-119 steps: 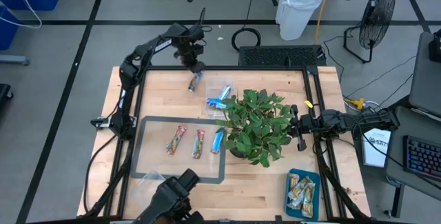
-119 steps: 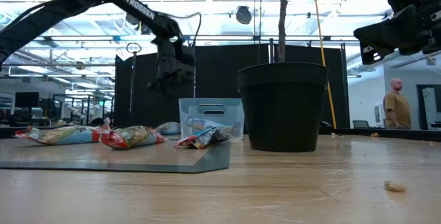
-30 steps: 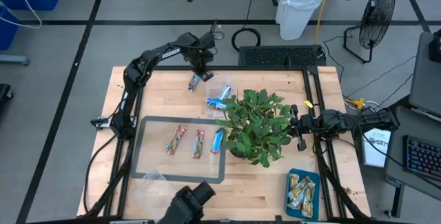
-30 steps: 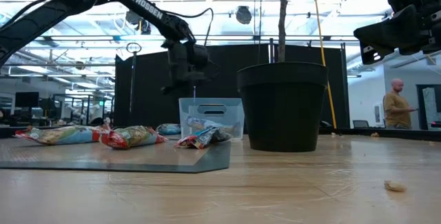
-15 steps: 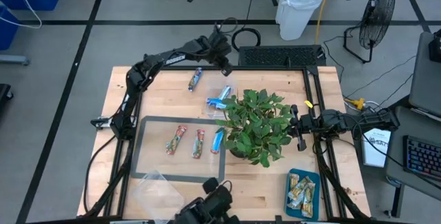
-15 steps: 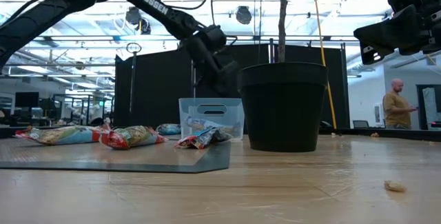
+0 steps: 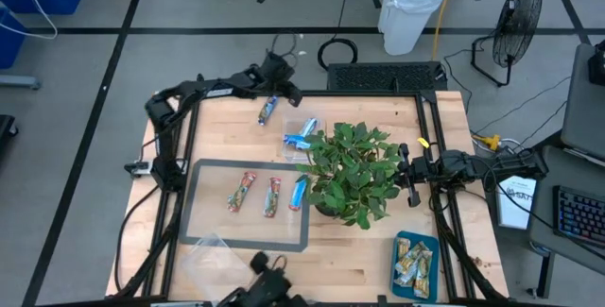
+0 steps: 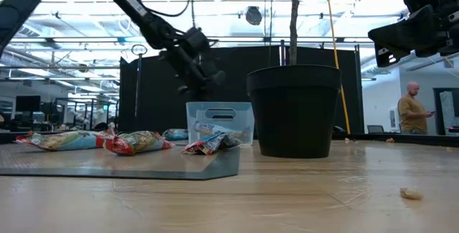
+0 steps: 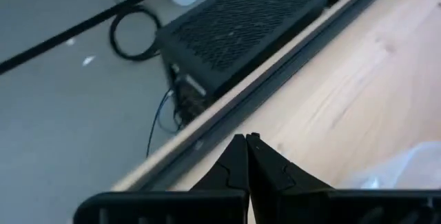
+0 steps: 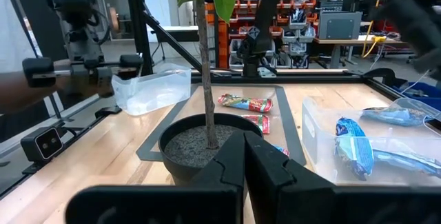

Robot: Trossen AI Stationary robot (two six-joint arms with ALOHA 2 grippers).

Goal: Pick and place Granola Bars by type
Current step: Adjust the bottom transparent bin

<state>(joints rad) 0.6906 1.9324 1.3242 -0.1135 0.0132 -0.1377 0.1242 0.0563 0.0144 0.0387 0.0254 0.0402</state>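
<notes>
High view: left hand at table edge

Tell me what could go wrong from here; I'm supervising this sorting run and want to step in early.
The left gripper, shut and empty, hangs at the table's far edge near a loose blue bar; a low swing could knock it off. The potted plant overhangs the blue bar on the mat, so reaching it may snag leaves.

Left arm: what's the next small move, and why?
Probably bring the left tool down over the loose blue bar and open it. The tool is shut and empty near the table's far edge, that bar lies alone on the wood beside it, and other blue bars already sit in the clear tub.
</notes>
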